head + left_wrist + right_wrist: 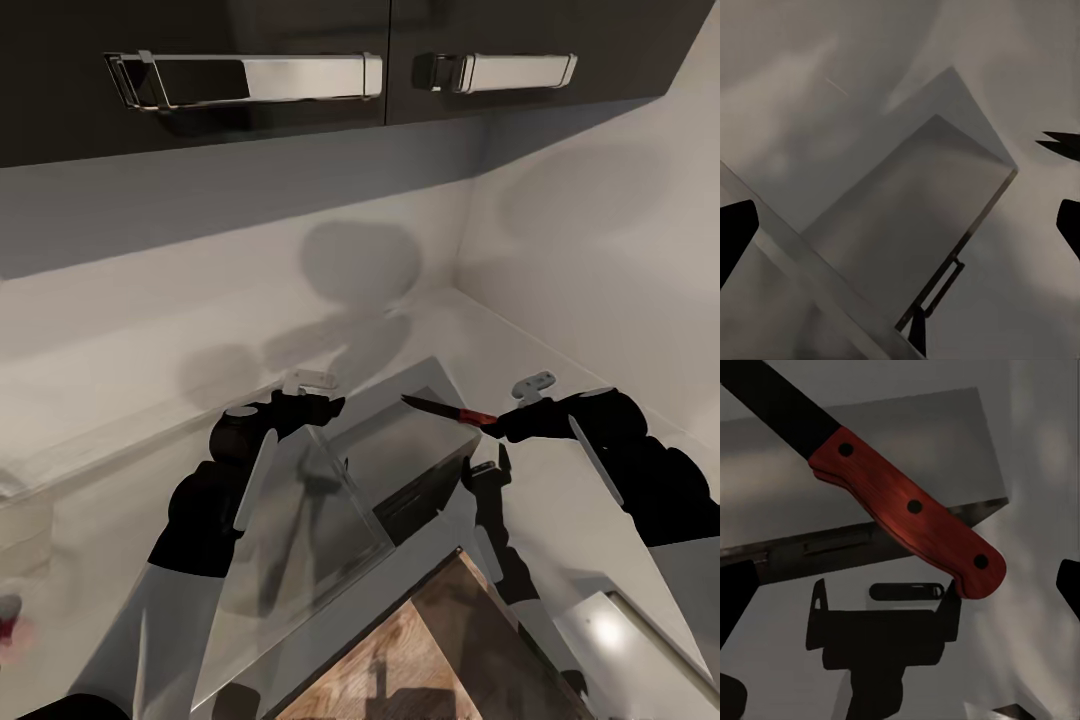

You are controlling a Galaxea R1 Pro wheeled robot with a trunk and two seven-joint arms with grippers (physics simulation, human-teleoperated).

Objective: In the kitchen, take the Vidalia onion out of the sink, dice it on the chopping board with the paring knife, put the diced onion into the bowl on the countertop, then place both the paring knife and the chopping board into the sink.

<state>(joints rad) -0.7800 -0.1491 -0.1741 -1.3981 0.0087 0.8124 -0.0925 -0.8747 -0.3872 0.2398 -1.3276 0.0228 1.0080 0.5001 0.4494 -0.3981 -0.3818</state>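
Head view: both black arms reach forward over the rectangular stainless-steel sink (400, 450), set in the long matte grey desk (150, 350) in a corner of pale walls. Dark upper cabinets with chrome bar handles (245, 78) hang above. The small paring knife with dark pointed blade and red-orange handle (448, 409) is over the far right part of the basin, blade pointing toward the left arm, handle end at the right pincer (505, 425). The right wrist view shows the riveted red handle of the knife (907, 514) lying slantwise between the two dark fingers (735, 600) at the frame edges, steel basin behind it; whether the fingers actually press on the handle cannot be told, since a visible gap lies on both sides. The left pincer (305, 405) hovers over the basin's far left rim; in the left wrist view its dark fingertips (735, 232) stand widely spread with nothing between them, the basin (907, 217) below. A corner of the dark brown wooden chopping board (440, 650) shows at the lower edge, near the robot's trunk, and the arms cast shadows on the wall
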